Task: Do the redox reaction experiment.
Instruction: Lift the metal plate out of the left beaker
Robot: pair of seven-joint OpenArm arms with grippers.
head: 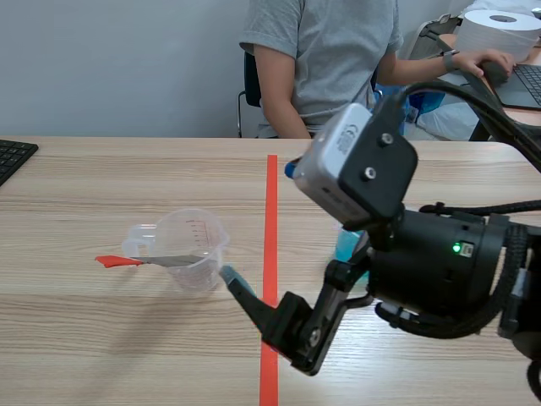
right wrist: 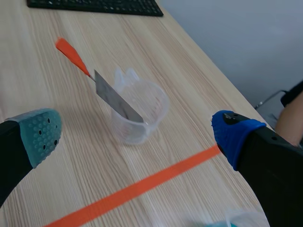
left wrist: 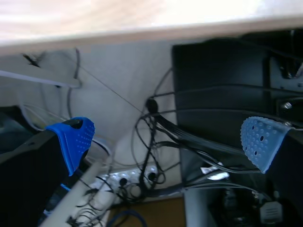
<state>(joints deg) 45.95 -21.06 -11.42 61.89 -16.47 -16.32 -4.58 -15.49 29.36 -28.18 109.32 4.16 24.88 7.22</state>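
A clear measuring cup (head: 193,249) stands upright on the wooden table (head: 101,186), at about nine o'clock from the orange tape line (head: 270,254). A flat metal spatula (head: 161,260) with a red handle rests across the cup's rim, its blade end inside and its handle pointing out toward nine o'clock in the scene view. The right gripper (right wrist: 137,137) has its jaws spread wide and holds nothing. In its wrist view the cup lies at twelve o'clock, ahead of the gap between the two fingers and clear of both pads. In the scene view its teal pad (head: 228,275) sits just off the cup at about four o'clock. The left gripper (left wrist: 168,142) is below the table edge with its jaws also parted and empty, and a tangle of cables (left wrist: 147,156) lies ahead of it. A person (head: 330,59) sits across the table at twelve o'clock, and a keyboard (head: 13,156) lies at the far ten o'clock corner.
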